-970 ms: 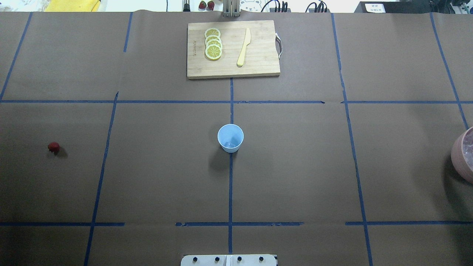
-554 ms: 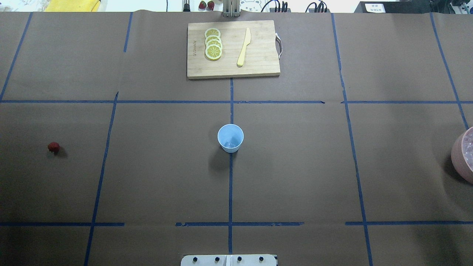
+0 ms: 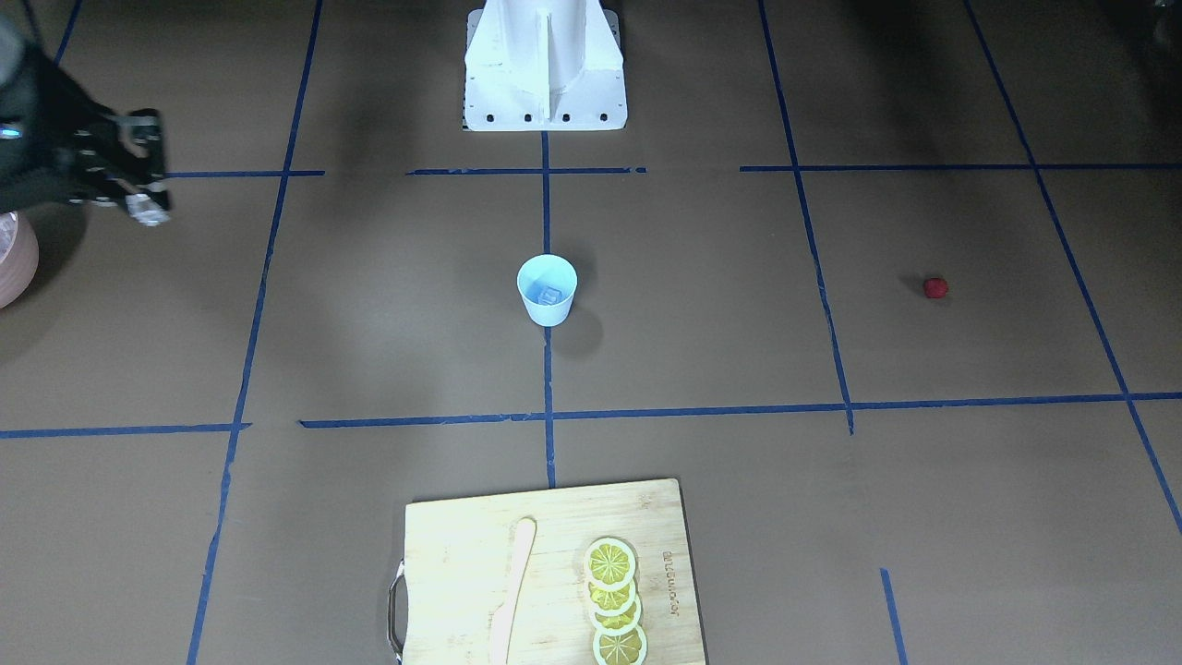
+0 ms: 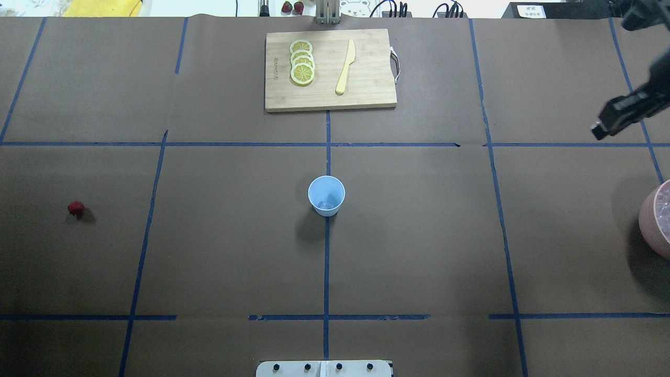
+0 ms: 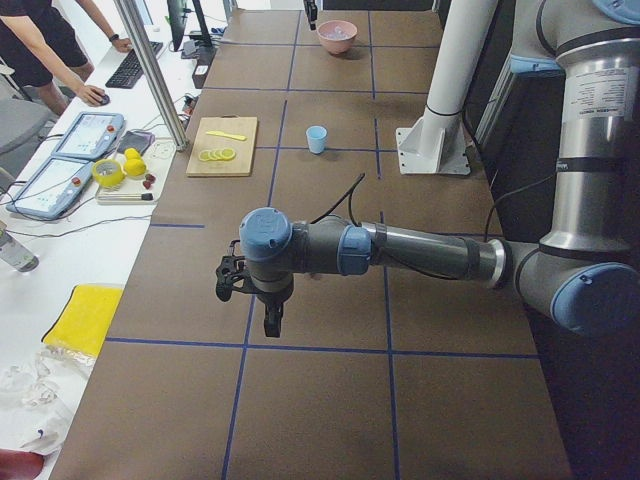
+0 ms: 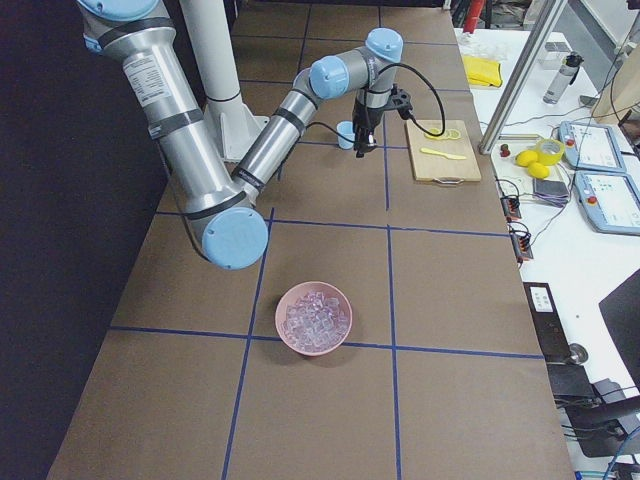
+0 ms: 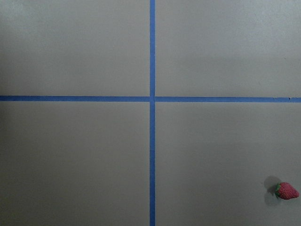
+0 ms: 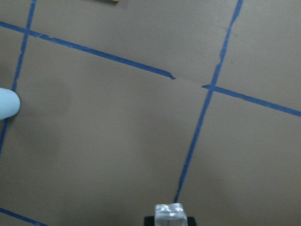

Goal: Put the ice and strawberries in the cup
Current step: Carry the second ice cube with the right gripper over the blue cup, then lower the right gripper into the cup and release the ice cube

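I log the right pincer [image 3: 146,205] as clamped on one ice cube [image 8: 170,212], carried high so it can pass over a rim. The cup [image 4: 326,195]: upright, well apart from that pincer, toward the middle of the worktop [image 4: 419,235]; I judge one cube lies inside. The bowl [image 6: 314,318] of spare ice: near the pincer, below it. The left pincer [image 5: 268,318]: I cannot tell if open or closed. The strawberry [image 7: 287,190]: on the worktop below it, off to one side, untouched, presumably that arm's pick.
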Robot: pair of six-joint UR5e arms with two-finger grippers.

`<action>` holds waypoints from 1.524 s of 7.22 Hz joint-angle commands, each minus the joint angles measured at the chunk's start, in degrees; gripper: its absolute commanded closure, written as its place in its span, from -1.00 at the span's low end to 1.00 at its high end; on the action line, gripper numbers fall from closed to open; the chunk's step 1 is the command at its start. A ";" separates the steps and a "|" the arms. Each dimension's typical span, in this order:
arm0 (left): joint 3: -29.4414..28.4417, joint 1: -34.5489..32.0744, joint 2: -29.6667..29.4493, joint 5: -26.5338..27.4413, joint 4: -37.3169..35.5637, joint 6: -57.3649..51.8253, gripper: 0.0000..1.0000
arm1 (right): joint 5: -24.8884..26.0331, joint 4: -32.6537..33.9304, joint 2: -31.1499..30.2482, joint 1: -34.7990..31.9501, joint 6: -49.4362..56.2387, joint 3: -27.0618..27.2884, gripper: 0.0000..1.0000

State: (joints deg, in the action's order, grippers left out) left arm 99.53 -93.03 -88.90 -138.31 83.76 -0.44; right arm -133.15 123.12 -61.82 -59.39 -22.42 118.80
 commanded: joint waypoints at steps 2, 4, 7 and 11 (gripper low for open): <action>-0.04 0.04 -0.05 -0.03 0.00 0.00 -1.00 | 8.31 -8.00 15.55 15.14 -23.46 -13.37 1.00; -0.13 0.04 -0.31 0.05 0.00 0.00 -1.00 | 15.78 -17.53 24.40 21.83 -32.74 -27.84 1.00; -0.13 0.04 -0.49 0.05 0.00 0.00 -1.00 | 20.37 -17.91 26.31 27.82 -35.58 -31.70 1.00; -0.22 0.04 -0.75 0.05 0.00 0.00 -1.00 | 20.56 -18.09 26.57 28.28 -35.58 -31.88 0.59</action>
State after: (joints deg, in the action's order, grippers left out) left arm 99.33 -92.99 -89.47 -138.25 83.76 -0.44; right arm -112.63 105.10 -35.28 -31.17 -58.01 86.96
